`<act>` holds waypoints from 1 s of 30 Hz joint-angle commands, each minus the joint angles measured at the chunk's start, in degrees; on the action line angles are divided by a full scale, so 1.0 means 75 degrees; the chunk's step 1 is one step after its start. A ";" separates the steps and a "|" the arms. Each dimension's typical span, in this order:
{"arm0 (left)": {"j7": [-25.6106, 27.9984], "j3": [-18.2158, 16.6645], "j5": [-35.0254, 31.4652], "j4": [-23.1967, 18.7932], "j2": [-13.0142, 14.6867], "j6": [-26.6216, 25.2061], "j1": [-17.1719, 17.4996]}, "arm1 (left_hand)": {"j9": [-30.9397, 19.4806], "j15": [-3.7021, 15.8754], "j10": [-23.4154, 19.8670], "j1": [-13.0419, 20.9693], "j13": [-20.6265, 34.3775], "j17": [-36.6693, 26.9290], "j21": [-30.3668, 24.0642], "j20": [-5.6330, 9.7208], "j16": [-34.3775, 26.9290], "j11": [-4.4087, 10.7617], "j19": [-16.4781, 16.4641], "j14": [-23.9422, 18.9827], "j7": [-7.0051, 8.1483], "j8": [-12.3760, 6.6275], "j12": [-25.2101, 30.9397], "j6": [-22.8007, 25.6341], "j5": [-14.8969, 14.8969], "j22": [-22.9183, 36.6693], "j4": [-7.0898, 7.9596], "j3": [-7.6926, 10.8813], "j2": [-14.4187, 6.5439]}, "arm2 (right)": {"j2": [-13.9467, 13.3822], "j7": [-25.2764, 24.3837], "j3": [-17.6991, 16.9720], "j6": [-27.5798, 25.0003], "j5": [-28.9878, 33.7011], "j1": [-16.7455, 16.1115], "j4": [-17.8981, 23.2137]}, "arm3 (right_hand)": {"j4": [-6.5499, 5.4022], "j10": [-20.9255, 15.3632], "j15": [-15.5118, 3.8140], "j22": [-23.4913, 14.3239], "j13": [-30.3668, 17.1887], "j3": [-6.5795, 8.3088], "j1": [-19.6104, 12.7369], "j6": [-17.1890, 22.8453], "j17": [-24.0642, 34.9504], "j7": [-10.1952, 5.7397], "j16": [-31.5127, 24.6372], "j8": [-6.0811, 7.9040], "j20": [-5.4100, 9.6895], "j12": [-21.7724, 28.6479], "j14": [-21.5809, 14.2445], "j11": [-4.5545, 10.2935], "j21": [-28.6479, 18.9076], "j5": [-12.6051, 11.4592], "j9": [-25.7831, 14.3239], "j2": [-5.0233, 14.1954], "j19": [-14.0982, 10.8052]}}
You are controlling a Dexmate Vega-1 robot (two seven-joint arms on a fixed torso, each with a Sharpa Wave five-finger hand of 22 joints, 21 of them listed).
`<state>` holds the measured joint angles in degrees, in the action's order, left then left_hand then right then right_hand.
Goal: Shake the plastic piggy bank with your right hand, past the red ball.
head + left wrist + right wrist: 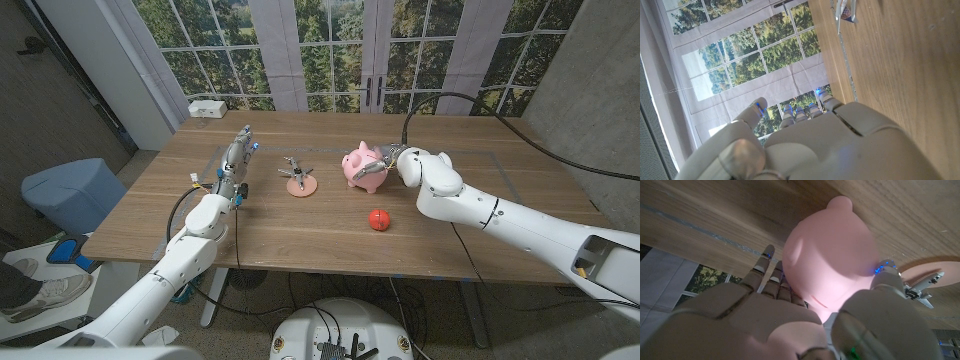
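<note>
Wrapping around a pink plastic piggy bank (366, 166), the right robot hand (402, 163) reaches in from the three o'clock side of the wooden table (300, 230). The bank sits near the table's centre, and it is not lifted clear. A red ball (378, 219) lies near it toward six o'clock, apart from it. At nine o'clock of the bank, a small pink dish (300, 186) carries a grey toy airplane.

The left robot hand (236, 165) waits well away at nine o'clock, fingers straight and together, holding nothing.

The bank's smooth, rounded body could slip if shaken hard with a loose grip, probably dropping onto the table.

The right wrist view shows fingers (765, 272) and thumb cupping the bank (830, 265) from opposite sides, contact the head view leaves unclear.
</note>
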<state>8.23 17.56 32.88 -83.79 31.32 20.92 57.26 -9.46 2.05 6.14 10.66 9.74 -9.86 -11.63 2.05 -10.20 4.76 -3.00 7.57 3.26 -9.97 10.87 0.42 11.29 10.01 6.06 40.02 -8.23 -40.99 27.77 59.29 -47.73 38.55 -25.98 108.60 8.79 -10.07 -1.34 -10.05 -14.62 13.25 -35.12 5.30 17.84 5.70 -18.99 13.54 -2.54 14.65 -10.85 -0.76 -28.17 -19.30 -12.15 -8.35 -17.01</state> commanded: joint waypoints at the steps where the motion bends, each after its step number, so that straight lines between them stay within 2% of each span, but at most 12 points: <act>1: 0.0099 -0.0021 -0.0031 -0.0146 0.0033 -0.0062 0.0085 | -0.0041 0.0465 0.0015 -0.0074 0.0041 -0.0008 -0.0038 0.0495 -0.0033 -0.0039 -0.0059 -0.0061 0.0005 -0.0035 0.0017 0.0005 0.0064 0.0020 -0.0052 0.0028 -0.0339 | 0.0194 0.0370 0.0240 0.0102 0.0004 0.0213 -0.0475 | -0.0073 -0.0627 -0.0419 -0.0078 -0.0125 -0.0065 -0.0517 0.0607 0.0304 -0.0095 -0.0571 0.0247 0.0083 0.0229 -0.0915 0.0149 -0.0209 -0.0102 -0.0055 0.0396 -0.0734; 6: 0.0155 -0.0028 -0.0050 -0.0222 0.0040 -0.0084 0.0136 | -0.0042 0.0444 0.0017 -0.0080 0.0041 -0.0006 -0.0035 0.0460 -0.0035 -0.0042 -0.0062 -0.0077 0.0001 -0.0031 0.0014 -0.0006 0.0064 0.0021 -0.0063 0.0028 -0.0339 | 0.0142 0.0064 0.0137 0.0291 -0.0042 0.0063 -0.0442 | 0.0063 -0.1958 -0.1163 -0.0164 -0.0472 0.0029 -0.1574 0.1952 0.1209 -0.0564 -0.1830 0.0864 0.0170 0.0746 -0.2364 0.0583 -0.0512 -0.0200 -0.0163 0.0918 -0.1477; 9: 0.0199 -0.0038 -0.0072 -0.0277 0.0045 -0.0082 0.0173 | -0.0042 0.0445 0.0013 -0.0083 0.0041 -0.0004 -0.0035 0.0449 -0.0033 -0.0045 -0.0073 -0.0083 0.0009 -0.0032 0.0014 -0.0002 0.0064 0.0021 -0.0074 0.0026 -0.0330 | 0.0153 -0.0036 0.0208 0.0233 0.0153 0.0033 -0.0443 | 0.0143 -0.2782 -0.1501 -0.0296 -0.0930 0.0053 -0.2689 0.2547 0.2672 -0.0821 -0.3232 0.1188 0.0291 0.1144 -0.3076 0.0847 -0.0926 -0.0002 -0.0216 0.1161 -0.1921; 11: 0.0221 -0.0046 -0.0084 -0.0311 0.0049 -0.0073 0.0199 | -0.0042 0.0446 0.0003 -0.0085 0.0041 -0.0003 -0.0037 0.0443 -0.0032 -0.0041 -0.0086 -0.0092 0.0009 -0.0037 0.0017 0.0009 0.0063 0.0022 -0.0084 0.0025 -0.0327 | 0.0157 -0.0172 0.0241 0.0249 0.0295 -0.0012 -0.0459 | 0.0182 -0.3267 -0.1564 -0.0475 -0.1195 0.0104 -0.3311 0.3023 0.3395 -0.0928 -0.3938 0.1395 0.0544 0.1423 -0.3579 0.1050 -0.1350 0.0141 -0.0251 0.1236 -0.2372; 12: 0.0233 -0.0051 -0.0089 -0.0338 0.0057 -0.0077 0.0216 | -0.0042 0.0441 -0.0002 -0.0084 0.0041 -0.0002 -0.0038 0.0441 -0.0033 -0.0043 -0.0089 -0.0097 0.0011 -0.0037 0.0018 0.0010 0.0064 0.0022 -0.0089 0.0026 -0.0326 | 0.0159 -0.0253 0.0221 0.0276 0.0320 -0.0050 -0.0466 | 0.0181 -0.3701 -0.1571 -0.0629 -0.1449 0.0222 -0.3897 0.3479 0.3993 -0.1079 -0.4422 0.1588 0.0677 0.1684 -0.3919 0.1157 -0.1669 0.0331 -0.0286 0.1390 -0.2508; 14: 0.0255 -0.0057 -0.0101 -0.0381 0.0068 -0.0083 0.0247 | -0.0042 0.0438 -0.0008 -0.0083 0.0041 -0.0001 -0.0037 0.0433 -0.0032 -0.0042 -0.0090 -0.0100 0.0007 -0.0039 0.0020 0.0015 0.0064 0.0022 -0.0094 0.0028 -0.0329 | 0.0172 -0.0458 0.0170 0.0323 0.0375 -0.0141 -0.0485 | 0.0150 -0.4134 -0.1566 -0.0791 -0.1733 0.0311 -0.4357 0.3806 0.4551 -0.1205 -0.4787 0.1712 0.0796 0.1973 -0.4181 0.1171 -0.1997 0.0601 -0.0300 0.1547 -0.2565; 16: 0.0283 -0.0065 -0.0107 -0.0416 0.0068 -0.0086 0.0276 | -0.0042 0.0439 -0.0011 -0.0084 0.0041 0.0000 -0.0036 0.0437 -0.0028 -0.0045 -0.0091 -0.0094 0.0010 -0.0040 0.0021 0.0019 0.0063 0.0022 -0.0100 0.0025 -0.0326 | 0.0134 -0.0727 0.0091 0.0485 0.0402 -0.0256 -0.0483 | 0.0123 -0.5181 -0.1569 -0.0979 -0.2391 0.0549 -0.5005 0.5263 0.5480 -0.1449 -0.5181 0.2278 0.0995 0.2683 -0.4705 0.1231 -0.2603 0.1046 -0.0295 0.1975 -0.2521; 17: 0.0285 -0.0068 -0.0104 -0.0424 0.0066 -0.0081 0.0286 | -0.0042 0.0438 -0.0017 -0.0087 0.0041 -0.0001 -0.0035 0.0432 -0.0029 -0.0055 -0.0092 -0.0095 0.0012 -0.0041 0.0022 0.0021 0.0062 0.0022 -0.0101 0.0022 -0.0325 | 0.0115 -0.0920 0.0003 0.0607 0.0357 -0.0346 -0.0490 | 0.0110 -0.5527 -0.1561 -0.1028 -0.2587 0.0610 -0.5135 0.5643 0.5707 -0.1480 -0.5217 0.2429 0.1046 0.2902 -0.4914 0.1236 -0.2801 0.1074 -0.0275 0.2051 -0.2475; 19: 0.0311 -0.0071 -0.0125 -0.0450 0.0069 -0.0082 0.0307 | -0.0042 0.0435 -0.0017 -0.0085 0.0041 0.0000 -0.0035 0.0428 -0.0029 -0.0055 -0.0093 -0.0100 0.0005 -0.0043 0.0022 0.0027 0.0063 0.0023 -0.0107 0.0024 -0.0326 | 0.0072 -0.1307 -0.0095 0.0772 0.0422 -0.0512 -0.0493 | 0.0075 -0.5746 -0.1553 -0.1090 -0.2750 0.0650 -0.5161 0.6304 0.5983 -0.1497 -0.5210 0.2677 0.1096 0.3002 -0.5179 0.1221 -0.3092 0.1100 -0.0223 0.2047 -0.2425; 20: 0.0310 -0.0072 -0.0129 -0.0455 0.0071 -0.0075 0.0314 | -0.0042 0.0434 -0.0017 -0.0085 0.0041 0.0001 -0.0034 0.0430 -0.0027 -0.0054 -0.0094 -0.0097 0.0007 -0.0042 0.0021 0.0027 0.0063 0.0023 -0.0109 0.0024 -0.0326 | 0.0078 -0.1255 -0.0103 0.0766 0.0445 -0.0511 -0.0497 | 0.0073 -0.5840 -0.1554 -0.1096 -0.2776 0.0656 -0.5165 0.6421 0.6033 -0.1462 -0.5210 0.2720 0.1106 0.3034 -0.5233 0.1219 -0.3146 0.1108 -0.0208 0.2038 -0.2428; 25: 0.0329 -0.0083 -0.0150 -0.0492 0.0077 -0.0064 0.0343 | -0.0042 0.0435 -0.0016 -0.0081 0.0040 0.0005 -0.0033 0.0424 -0.0025 -0.0045 -0.0099 -0.0102 0.0009 -0.0041 0.0019 0.0028 0.0062 0.0023 -0.0129 0.0021 -0.0324 | 0.0008 -0.1916 -0.0474 0.1112 0.0326 -0.0879 -0.0427 | 0.0106 -0.6167 -0.1547 -0.1079 -0.2792 0.0686 -0.5222 0.6822 0.6263 -0.1408 -0.5199 0.2839 0.1091 0.3066 -0.5533 0.1148 -0.3390 0.1182 -0.0110 0.1909 -0.2416; 30: 0.0303 -0.0083 -0.0148 -0.0497 0.0082 -0.0056 0.0355 | -0.0042 0.0443 -0.0012 -0.0080 0.0040 0.0006 -0.0031 0.0417 -0.0024 -0.0043 -0.0101 -0.0105 0.0020 -0.0040 0.0016 0.0029 0.0060 0.0023 -0.0143 0.0017 -0.0323 | -0.0064 -0.2404 -0.0833 0.1335 0.0203 -0.1196 -0.0269 | 0.0108 -0.6296 -0.1544 -0.1040 -0.2796 0.0709 -0.5240 0.6901 0.6366 -0.1349 -0.5185 0.2848 0.1031 0.3062 -0.5696 0.1093 -0.3471 0.1202 -0.0062 0.1846 -0.2351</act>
<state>10.32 17.05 32.01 -86.95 31.84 20.35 59.43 -9.46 2.04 6.06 10.66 9.73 -9.87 -11.63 2.05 -10.20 4.69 -3.00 6.95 3.27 -9.97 10.87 0.42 11.29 10.01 5.18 40.08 -8.23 -40.54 18.06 57.75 -41.56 40.81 -30.32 105.25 8.93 -38.41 5.94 -17.94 -29.56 12.70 -48.35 30.01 33.47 11.84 -53.23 34.60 2.75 37.32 -40.40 -9.62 -53.73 -10.36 -12.58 -19.83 -35.90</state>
